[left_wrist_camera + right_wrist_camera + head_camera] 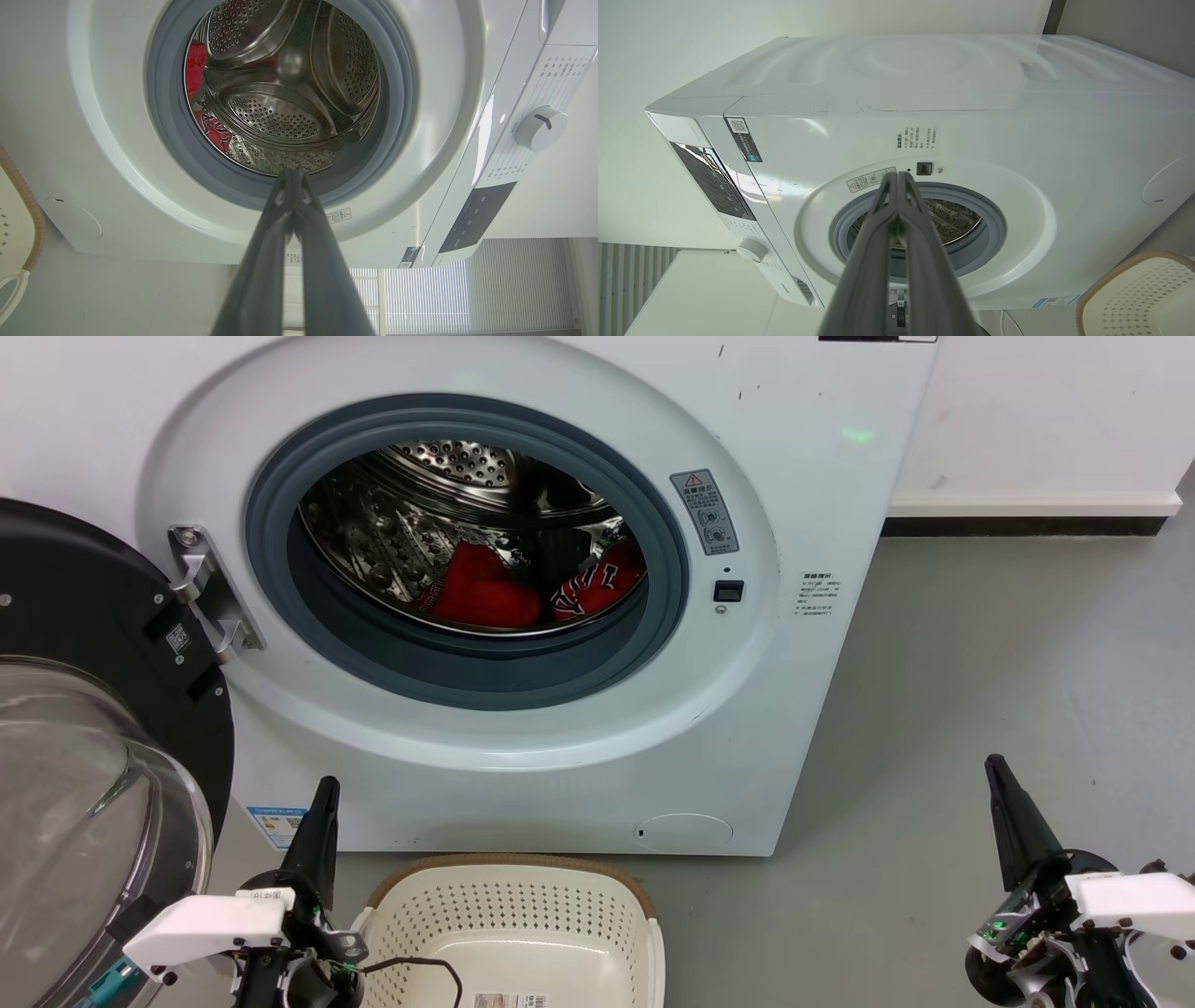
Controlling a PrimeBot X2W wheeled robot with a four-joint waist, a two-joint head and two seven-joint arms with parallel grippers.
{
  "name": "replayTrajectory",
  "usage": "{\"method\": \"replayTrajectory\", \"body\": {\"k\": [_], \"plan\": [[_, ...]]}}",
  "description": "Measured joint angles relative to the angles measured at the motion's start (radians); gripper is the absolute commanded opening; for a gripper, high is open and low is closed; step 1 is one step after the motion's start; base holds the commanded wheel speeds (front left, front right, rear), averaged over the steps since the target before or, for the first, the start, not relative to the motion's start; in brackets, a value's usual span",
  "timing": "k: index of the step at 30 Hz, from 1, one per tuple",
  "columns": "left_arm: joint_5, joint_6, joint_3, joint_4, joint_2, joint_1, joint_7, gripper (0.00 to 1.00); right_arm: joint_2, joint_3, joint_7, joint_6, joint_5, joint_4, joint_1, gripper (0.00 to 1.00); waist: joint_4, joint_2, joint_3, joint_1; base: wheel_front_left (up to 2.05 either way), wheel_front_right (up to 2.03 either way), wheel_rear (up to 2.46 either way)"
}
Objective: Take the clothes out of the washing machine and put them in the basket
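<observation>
Dark and tapered, the left claw [326,795] at lower left and the right claw [995,770] at lower right are both pinched closed on nothing, probably parked low ahead of a reach. Between them, at the bottom edge, sits the cream basket [509,864], perforated plastic with a brown woven-look rim, placed under the opening for a short drop. Above, the white washing machine [822,476] has its black-rimmed glass door [84,607] swung left. Soft red clothes [485,595] lie crumpled low in the shiny, holed steel drum [448,462].
</observation>
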Motion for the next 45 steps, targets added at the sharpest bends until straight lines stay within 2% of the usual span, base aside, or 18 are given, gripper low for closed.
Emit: {"method": "replayTrajectory", "body": {"k": [32, 33, 39, 45], "plan": [[0.0, 0.0, 0.0, 0.0, 0.0, 0.0, 0.0, 0.0, 0.0, 0.0, 0.0, 0.0, 0.0, 0.0, 0.0, 0.0, 0.0, 0.0, 0.0, 0.0, 0.0, 0.0, 0.0], [0.0, 0.0, 0.0, 0.0, 0.0, 0.0, 0.0, 1.0, 0.0, 0.0, 0.0, 0.0, 0.0, 0.0, 0.0, 1.0, 0.0, 0.0, 0.0, 0.0, 0.0, 0.0, 0.0], [0.0, 0.0, -0.007, 0.049, -0.004, 0.049, -0.003, 1.0, 0.007, 0.002, -0.002, 0.0, 0.0, 0.046, 0.047, 1.0, 0.0, 0.0, 0.001, 0.0, 0.0, 0.0, 0.0], [0.02, 0.0, -0.012, 0.038, -0.004, 0.058, -0.032, 1.0, 0.008, 0.012, -0.031, 0.0, -0.013, 0.043, 0.053, 1.0, 0.0, 0.0, 0.001, 0.0, 0.0, 0.0, 0.0]]}}
